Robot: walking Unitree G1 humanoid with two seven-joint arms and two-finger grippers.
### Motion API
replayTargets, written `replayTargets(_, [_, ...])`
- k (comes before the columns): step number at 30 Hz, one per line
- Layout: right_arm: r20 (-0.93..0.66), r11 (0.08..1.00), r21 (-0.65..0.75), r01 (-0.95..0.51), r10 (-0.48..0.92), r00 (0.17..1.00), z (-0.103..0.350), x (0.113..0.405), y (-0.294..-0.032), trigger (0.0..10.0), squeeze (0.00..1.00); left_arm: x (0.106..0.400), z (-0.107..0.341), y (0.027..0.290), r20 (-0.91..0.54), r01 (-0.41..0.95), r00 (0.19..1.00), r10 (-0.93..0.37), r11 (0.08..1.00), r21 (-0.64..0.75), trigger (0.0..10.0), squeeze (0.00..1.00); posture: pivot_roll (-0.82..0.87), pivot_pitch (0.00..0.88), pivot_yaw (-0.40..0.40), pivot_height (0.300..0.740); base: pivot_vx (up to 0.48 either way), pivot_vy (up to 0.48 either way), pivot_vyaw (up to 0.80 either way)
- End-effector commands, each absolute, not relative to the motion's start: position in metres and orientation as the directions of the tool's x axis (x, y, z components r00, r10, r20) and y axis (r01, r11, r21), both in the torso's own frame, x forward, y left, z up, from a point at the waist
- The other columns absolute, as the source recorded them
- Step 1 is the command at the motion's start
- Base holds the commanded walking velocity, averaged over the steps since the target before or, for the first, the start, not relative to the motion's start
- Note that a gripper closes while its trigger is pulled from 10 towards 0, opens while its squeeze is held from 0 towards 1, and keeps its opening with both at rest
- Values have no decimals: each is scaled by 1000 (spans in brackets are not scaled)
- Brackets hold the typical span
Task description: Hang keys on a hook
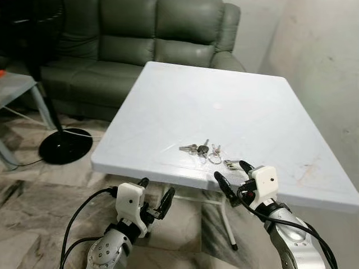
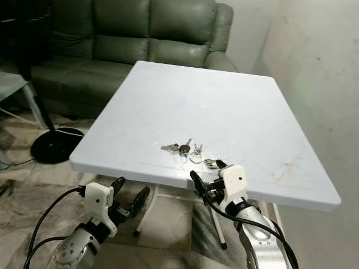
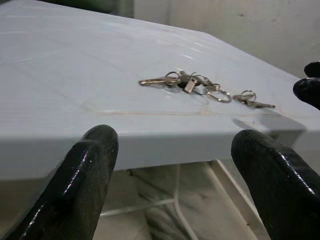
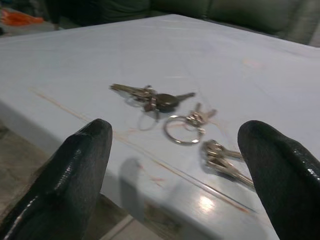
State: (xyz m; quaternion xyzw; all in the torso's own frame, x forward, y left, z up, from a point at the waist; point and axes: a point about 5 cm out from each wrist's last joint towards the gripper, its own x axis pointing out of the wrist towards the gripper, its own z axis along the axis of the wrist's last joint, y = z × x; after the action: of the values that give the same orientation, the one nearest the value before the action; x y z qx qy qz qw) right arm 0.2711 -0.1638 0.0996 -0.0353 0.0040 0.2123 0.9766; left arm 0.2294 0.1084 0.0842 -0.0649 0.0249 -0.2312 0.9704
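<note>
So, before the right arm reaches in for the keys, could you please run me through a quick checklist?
1. Keys located: ok. The keys lie loose on the white table near its front edge.
2. Right gripper open: ok, fingers spread, at the table edge just short of the keys.
3. Left gripper out of the way: ok, open, in front of the table edge.
4. Path to the keys free: ok, nothing between the right gripper's fingers and them.
5. Keys joined as one bunch: cannot tell; a small key may lie apart.
6. Hook located: not ok.
</note>
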Motion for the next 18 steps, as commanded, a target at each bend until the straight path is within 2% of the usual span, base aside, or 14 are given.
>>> replayTargets(1, [-24,913,-70,-401,400,916,101,274,-167,10000,0,230,85,107,-18,453,889,-458,883,-123,10000,0,24,0,-67,740,0,0,-744])
replayTargets(5, [-22,912,-70,-404,403,915,102,274,-167,10000,0,230,85,105,-19,478,877,-479,877,-54,10000,0,23,0,-67,740,0,0,-744])
replayTargets(7, [-21,912,-70,-405,404,914,102,274,-167,10000,0,230,86,106,-9,475,880,-475,879,-41,10000,0,21,0,-66,740,0,-364,-744])
replayTargets(9, [-21,912,-70,-405,404,914,102,274,-167,10000,0,230,86,106,0,475,879,-477,875,-89,10000,0,22,0,-67,740,0,-480,-744])
replayTargets(11, [-22,912,-72,-404,404,915,102,274,-167,10000,0,232,85,106,-6,444,893,-449,885,-137,10000,0,21,0,-68,740,0,0,-744])
replayTargets(18, [-18,912,-70,-404,404,915,102,274,-168,10000,0,234,84,108,-19,420,906,-424,902,-97,10000,0,20,0,-67,740,0,0,-721])
